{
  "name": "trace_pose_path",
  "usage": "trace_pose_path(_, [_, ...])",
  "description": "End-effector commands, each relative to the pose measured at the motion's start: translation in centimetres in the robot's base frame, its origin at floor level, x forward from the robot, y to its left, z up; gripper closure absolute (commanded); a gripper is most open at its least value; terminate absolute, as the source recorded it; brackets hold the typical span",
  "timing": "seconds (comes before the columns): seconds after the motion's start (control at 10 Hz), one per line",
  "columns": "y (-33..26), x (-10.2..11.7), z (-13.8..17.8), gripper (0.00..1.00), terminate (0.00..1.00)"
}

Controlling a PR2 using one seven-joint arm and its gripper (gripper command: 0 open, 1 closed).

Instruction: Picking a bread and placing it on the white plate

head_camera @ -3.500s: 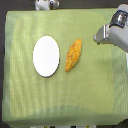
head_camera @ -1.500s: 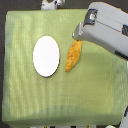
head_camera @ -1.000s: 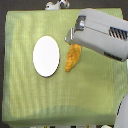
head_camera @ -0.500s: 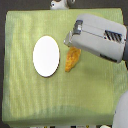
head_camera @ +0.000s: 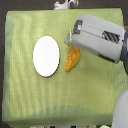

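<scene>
The white plate [head_camera: 46, 56] lies as a plain oval on the green cloth, left of centre in the exterior view. Just to its right lies the bread [head_camera: 71, 60], golden-orange and bumpy, with its lower tapered end pointing down. My gripper [head_camera: 70, 40] comes in from the exterior view's right on a bulky grey arm [head_camera: 100, 39] and sits over the bread's upper end, hiding it. The fingers can't be seen against the bread, so I cannot make out whether they are open or shut. The bread rests on the cloth, apart from the plate.
A green cloth-covered table [head_camera: 30, 100] fills the view, with dark floor beyond its left and top edges. A small white and black object [head_camera: 63, 4] sits at the top edge. Part of the robot's pale body [head_camera: 121, 110] shows at the lower right.
The arm has swung in from the exterior view's upper right and moved down and left until the gripper covers the bread's upper end. Bread and plate have stayed in place.
</scene>
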Motion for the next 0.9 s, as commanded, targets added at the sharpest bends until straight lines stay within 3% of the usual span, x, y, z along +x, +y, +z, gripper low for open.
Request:
trace_pose_path(0.0, [0.3,-0.2,-2.0,0.0,0.0])
trace_pose_path(0.6, [-0.3,-1.5,-2.7,0.0,0.0])
trace_pose_path(0.7, [-0.4,-1.5,-2.6,1.0,0.0])
trace_pose_path(0.8, [-0.3,-1.4,-2.3,1.0,0.0])
